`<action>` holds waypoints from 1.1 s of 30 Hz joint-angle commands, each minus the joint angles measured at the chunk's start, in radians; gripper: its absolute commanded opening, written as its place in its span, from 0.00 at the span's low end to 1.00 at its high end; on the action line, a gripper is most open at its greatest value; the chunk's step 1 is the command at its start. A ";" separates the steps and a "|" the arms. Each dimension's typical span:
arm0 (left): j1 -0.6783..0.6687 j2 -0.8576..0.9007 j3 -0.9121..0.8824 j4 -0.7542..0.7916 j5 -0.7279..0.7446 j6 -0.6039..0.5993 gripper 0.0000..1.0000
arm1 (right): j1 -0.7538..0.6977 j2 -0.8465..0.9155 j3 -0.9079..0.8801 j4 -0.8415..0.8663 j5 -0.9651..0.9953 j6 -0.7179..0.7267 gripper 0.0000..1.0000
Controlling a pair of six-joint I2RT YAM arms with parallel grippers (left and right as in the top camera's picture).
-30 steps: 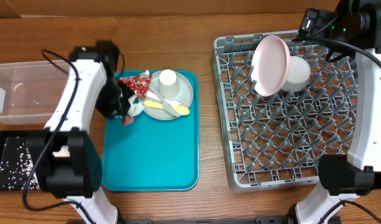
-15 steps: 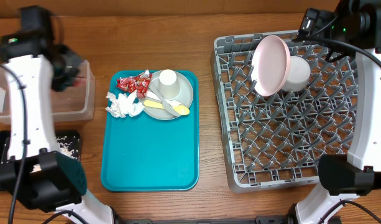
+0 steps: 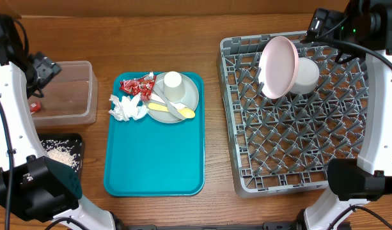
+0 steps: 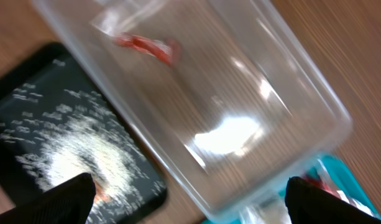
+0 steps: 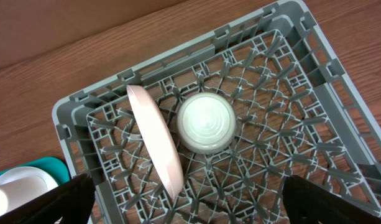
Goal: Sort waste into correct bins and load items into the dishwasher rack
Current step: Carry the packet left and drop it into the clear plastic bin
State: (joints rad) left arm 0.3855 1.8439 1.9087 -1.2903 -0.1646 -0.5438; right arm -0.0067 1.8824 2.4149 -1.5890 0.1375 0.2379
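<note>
The left hand [image 4: 190,208] hangs over the clear tub [image 4: 196,93] with its fingers spread wide and nothing between them. In its wrist view the tub's long axis runs diagonally, from beyond the left finger down toward the right finger. A red candy wrapper [image 4: 146,46], blurred, lies in the tub's end farthest ahead of the hand. Beside the tub, on the left finger's side, the black tray [image 4: 35,81] holds scattered rice grains [image 4: 78,146].

The right hand [image 5: 196,211] is also wide open and empty, above the dishwasher rack [image 5: 289,155]. Ahead of its fingers the pink plate [image 5: 156,140] stands on edge among the pegs and leans; its rim line runs away from the hand. The white bowl [image 5: 206,123] sits upside down just beside the plate, on the right finger's side.

Well away from both hands, the teal tray [image 3: 154,160] on the tabletop carries more red wrappers [image 3: 137,86], the tissue [image 3: 126,107] and the grey-green plate [image 3: 190,96] with the cup [image 3: 173,85]. The yellow spoon [image 3: 183,112] lies slanted across that plate, pointing toward the rack.
</note>
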 commanded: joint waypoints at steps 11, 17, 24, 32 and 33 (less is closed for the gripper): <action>-0.356 -0.011 -0.013 -0.114 0.230 -0.137 0.95 | -0.002 -0.006 0.000 0.005 0.008 -0.003 1.00; -0.396 -0.010 -0.194 -0.043 0.195 -0.580 0.95 | -0.002 -0.006 0.000 0.005 0.008 -0.003 1.00; -0.396 -0.010 -0.411 0.164 0.218 -0.667 0.97 | -0.002 -0.006 0.000 0.005 0.008 -0.003 1.00; -0.394 -0.007 -0.550 0.345 0.229 -0.787 0.94 | -0.002 -0.006 0.000 0.005 0.008 -0.003 1.00; -0.392 -0.005 -0.562 0.365 0.222 -0.802 0.94 | -0.002 -0.006 0.000 0.005 0.008 -0.003 1.00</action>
State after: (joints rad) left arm -0.0154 1.8439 1.3846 -0.9565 0.0696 -1.2533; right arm -0.0067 1.8824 2.4149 -1.5887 0.1379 0.2379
